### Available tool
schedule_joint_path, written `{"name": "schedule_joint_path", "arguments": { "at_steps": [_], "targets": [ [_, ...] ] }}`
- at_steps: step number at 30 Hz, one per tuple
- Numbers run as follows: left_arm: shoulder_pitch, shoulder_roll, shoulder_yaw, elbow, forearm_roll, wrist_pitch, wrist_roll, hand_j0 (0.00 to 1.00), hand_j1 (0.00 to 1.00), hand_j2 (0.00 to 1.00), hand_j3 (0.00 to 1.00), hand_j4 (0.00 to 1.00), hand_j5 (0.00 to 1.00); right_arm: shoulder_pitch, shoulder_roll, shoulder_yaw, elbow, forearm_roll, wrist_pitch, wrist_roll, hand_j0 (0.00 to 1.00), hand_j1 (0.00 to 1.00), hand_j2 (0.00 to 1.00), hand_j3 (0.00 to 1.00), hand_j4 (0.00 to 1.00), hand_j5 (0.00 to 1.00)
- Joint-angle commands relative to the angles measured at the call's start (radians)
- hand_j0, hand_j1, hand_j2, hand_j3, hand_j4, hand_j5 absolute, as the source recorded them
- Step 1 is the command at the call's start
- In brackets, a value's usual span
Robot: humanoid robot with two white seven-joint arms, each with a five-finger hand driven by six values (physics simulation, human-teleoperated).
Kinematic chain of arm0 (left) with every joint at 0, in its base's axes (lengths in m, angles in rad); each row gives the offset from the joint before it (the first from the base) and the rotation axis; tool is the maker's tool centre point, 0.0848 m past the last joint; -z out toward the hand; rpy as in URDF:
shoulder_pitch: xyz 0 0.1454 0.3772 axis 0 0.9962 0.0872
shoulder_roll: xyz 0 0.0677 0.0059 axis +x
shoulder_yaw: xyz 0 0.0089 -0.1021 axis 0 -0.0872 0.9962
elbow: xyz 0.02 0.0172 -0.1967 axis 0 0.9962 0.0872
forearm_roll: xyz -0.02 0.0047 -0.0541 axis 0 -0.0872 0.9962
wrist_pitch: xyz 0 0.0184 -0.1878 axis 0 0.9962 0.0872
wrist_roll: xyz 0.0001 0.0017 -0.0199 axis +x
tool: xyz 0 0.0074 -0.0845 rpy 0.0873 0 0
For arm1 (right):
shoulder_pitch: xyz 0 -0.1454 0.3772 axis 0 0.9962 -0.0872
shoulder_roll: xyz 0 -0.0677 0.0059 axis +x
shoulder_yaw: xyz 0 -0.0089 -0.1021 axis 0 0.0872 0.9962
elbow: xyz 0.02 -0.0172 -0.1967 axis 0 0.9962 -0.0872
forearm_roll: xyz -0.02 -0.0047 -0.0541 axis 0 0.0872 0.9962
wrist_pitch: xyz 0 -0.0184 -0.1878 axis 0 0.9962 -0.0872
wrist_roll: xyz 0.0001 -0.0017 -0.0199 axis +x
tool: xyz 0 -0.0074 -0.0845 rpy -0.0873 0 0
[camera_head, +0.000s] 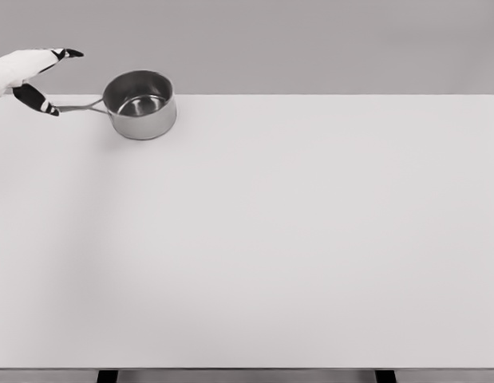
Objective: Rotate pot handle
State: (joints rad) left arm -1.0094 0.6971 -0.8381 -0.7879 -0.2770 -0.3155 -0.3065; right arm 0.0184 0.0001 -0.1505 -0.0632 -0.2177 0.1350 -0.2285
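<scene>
While the left hand (pixel 35 76) sat at the upper left edge of the frame, its fingers were spread rather than closed: one dark-tipped finger pointed right above the handle, and another reached down to the far tip of the pot handle (pixel 81 106). Whether that lower fingertip actually touched the handle could not be determined. No grasp was in place. The right hand was not visible.

Risk, as judged from this position: contact was limited to the very end of a thin, rod-like handle. A push applied there could slip off the tip, leaving the pot unturned. A push directed along the handle instead of across it would likely slide the whole pot (pixel 140 104) over the smooth worktop (pixel 278 239) rather than pivot it. The pot stood close to the back edge, so a slide in that direction could carry it off.

The pot was a small, polished steel saucepan, upright and empty, with a bright interior base. It stood in the upper left of the frame, its handle pointing left toward the hand.
</scene>
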Motion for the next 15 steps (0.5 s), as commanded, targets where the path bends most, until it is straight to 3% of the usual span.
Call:
{"name": "schedule_joint_path", "arguments": {
  "at_steps": [1, 3, 5, 6, 8, 9, 12, 13, 15],
  "targets": [
    [0.005, 0.058, 0.02, -0.014, 0.027, -0.246, 0.0, 1.0, 1.0, 1.0, 1.0, 1.0, 1.0, 0.0, 0.0, 0.0, 0.0, 0.001, 0.0, 0.0, 1.0, 1.0, 1.0, 1.0, 1.0, 1.0],
    [0.037, 0.102, 0.025, -0.097, 0.027, -0.295, -0.003, 1.0, 1.0, 1.0, 1.0, 1.0, 1.0, 0.0, 0.0, 0.0, 0.0, 0.001, 0.0, 0.0, 1.0, 1.0, 1.0, 1.0, 1.0, 1.0],
    [0.064, 0.168, 0.027, -0.253, 0.027, -0.295, -0.009, 1.0, 1.0, 1.0, 1.0, 1.0, 1.0, 0.0, 0.0, 0.0, 0.0, 0.001, 0.0, 0.0, 1.0, 1.0, 1.0, 1.0, 1.0, 1.0],
    [0.075, 0.199, 0.027, -0.376, 0.027, -0.295, -0.011, 1.0, 1.0, 1.0, 1.0, 1.0, 1.0, 0.0, 0.0, 0.0, 0.0, 0.001, 0.0, 0.0, 1.0, 1.0, 1.0, 1.0, 1.0, 1.0],
    [0.077, 0.225, 0.025, -0.548, 0.025, -0.295, -0.022, 1.0, 1.0, 1.0, 1.0, 1.0, 1.0, 0.0, 0.0, 0.0, 0.0, 0.0, 0.0, 0.0, 1.0, 1.0, 1.0, 1.0, 1.0, 1.0],
    [0.092, 0.226, 0.025, -0.64, 0.024, -0.295, -0.063, 1.0, 1.0, 1.0, 1.0, 1.0, 1.0, 0.0, 0.0, 0.0, 0.0, 0.001, 0.0, 0.0, 1.0, 1.0, 1.0, 1.0, 1.0, 1.0],
    [0.166, 0.209, 0.024, -0.795, 0.025, -0.295, -0.12, 1.0, 1.0, 1.0, 1.0, 1.0, 1.0, 0.0, 0.0, 0.0, 0.0, 0.001, 0.0, 0.0, 1.0, 1.0, 1.0, 1.0, 1.0, 1.0],
    [0.19, 0.203, 0.024, -0.891, 0.025, -0.295, -0.12, 1.0, 1.0, 1.0, 1.0, 1.0, 1.0, 0.0, 0.0, 0.0, 0.0, 0.0, 0.0, 0.0, 1.0, 1.0, 1.0, 1.0, 1.0, 1.0],
    [0.219, 0.2, 0.024, -0.938, 0.027, -0.295, -0.12, 1.0, 1.0, 1.0, 1.0, 1.0, 1.0, 0.0, 0.0, 0.0, 0.0, 0.001, 0.0, 0.0, 1.0, 1.0, 1.0, 1.0, 1.0, 1.0]
  ]
}}
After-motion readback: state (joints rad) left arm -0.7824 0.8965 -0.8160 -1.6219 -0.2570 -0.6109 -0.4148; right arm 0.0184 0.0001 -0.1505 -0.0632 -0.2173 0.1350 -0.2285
